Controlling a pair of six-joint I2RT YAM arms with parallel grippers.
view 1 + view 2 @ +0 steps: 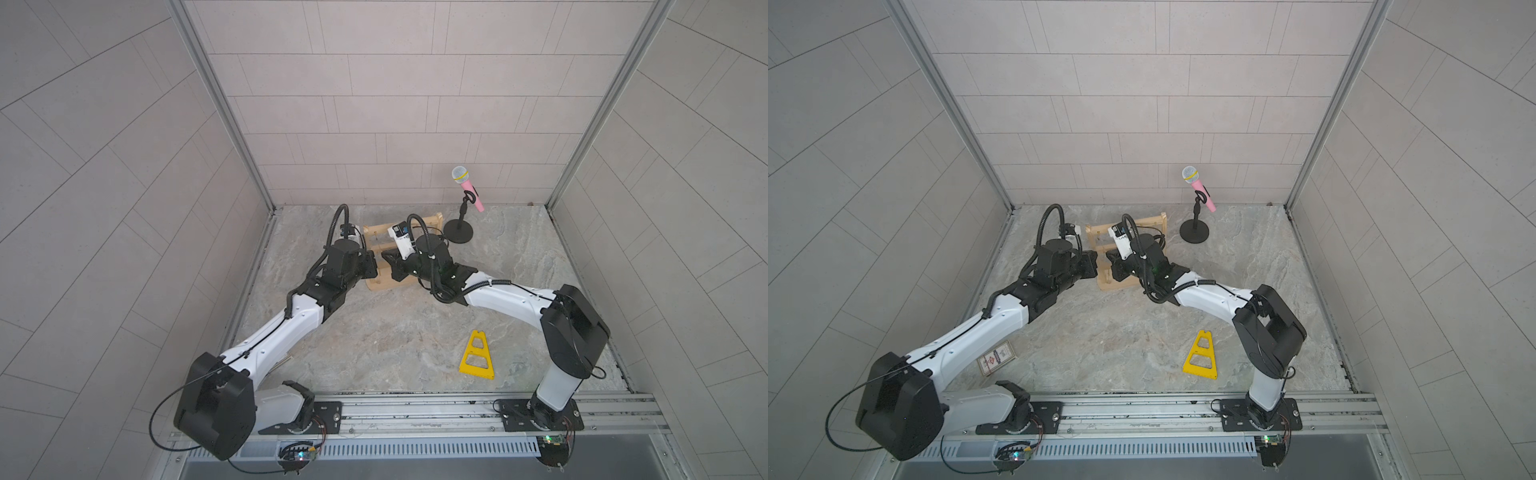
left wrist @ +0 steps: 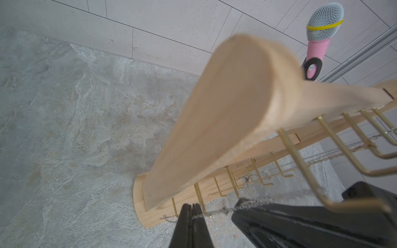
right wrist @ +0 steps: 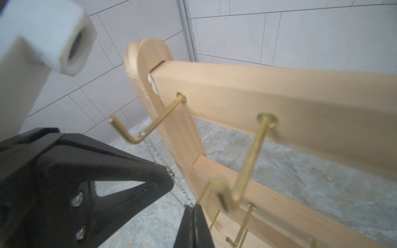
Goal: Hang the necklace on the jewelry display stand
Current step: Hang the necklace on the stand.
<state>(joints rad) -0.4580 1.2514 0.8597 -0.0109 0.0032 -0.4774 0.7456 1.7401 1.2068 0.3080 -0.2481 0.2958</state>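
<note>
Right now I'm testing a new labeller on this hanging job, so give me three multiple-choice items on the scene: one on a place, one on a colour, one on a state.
1. Where does the pink microphone sit?
A. Clipped in the black round-based stand
B. Flat on the table
C. On a hook

2. What colour are the hooks on the jewelry display stand?
A. Silver
B. Black
C. Gold

3. How is the left gripper?
A. Open, holding nothing
B. Jaws shut on the necklace chain
C. Jaws shut on the microphone

Answers: 1 A, both top views show it tilted in that stand's clip. 2 C, both wrist views show gold wire hooks. 3 B, the left wrist view shows the chain pinched between closed jaws.
</note>
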